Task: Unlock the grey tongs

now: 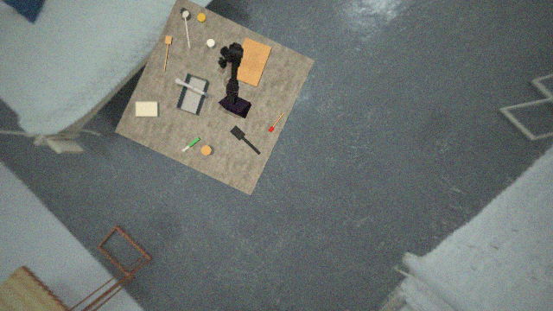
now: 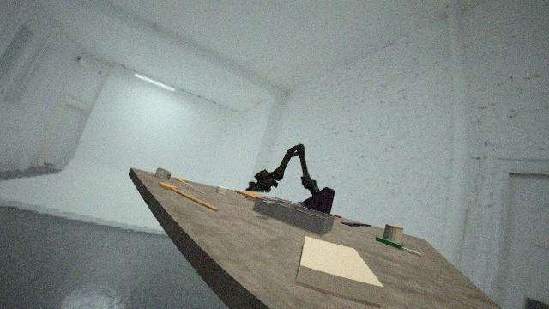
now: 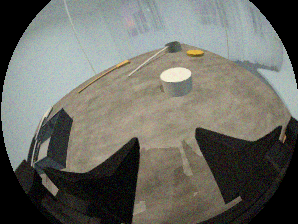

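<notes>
The grey tongs point(image 1: 190, 86) lie slantwise across the roasting tin point(image 1: 191, 103) point(image 2: 296, 217) point(image 3: 61, 142). Their arms look together; the lock cannot be made out. In the wrist view the tin is at the far left. The wooden board point(image 1: 256, 65) point(image 2: 248, 194) lies flat on the other side of the arm from the tin. My gripper point(image 1: 221, 57) point(image 2: 252, 188) point(image 3: 168, 137) is open with nothing between its fingers. It hangs above the table, between the board and the white-topped cylinder, well away from the tongs.
A white-topped cylinder point(image 1: 210, 42) point(image 2: 221, 190) point(image 3: 176, 82) stands ahead of my fingers. A wooden spatula point(image 1: 167, 53) point(image 2: 193, 200), a yellow disc point(image 1: 201, 17) point(image 3: 195, 52) and a cream block point(image 1: 147, 109) point(image 2: 334, 262) are farther off. A black spatula point(image 1: 245, 139) lies behind the arm's base.
</notes>
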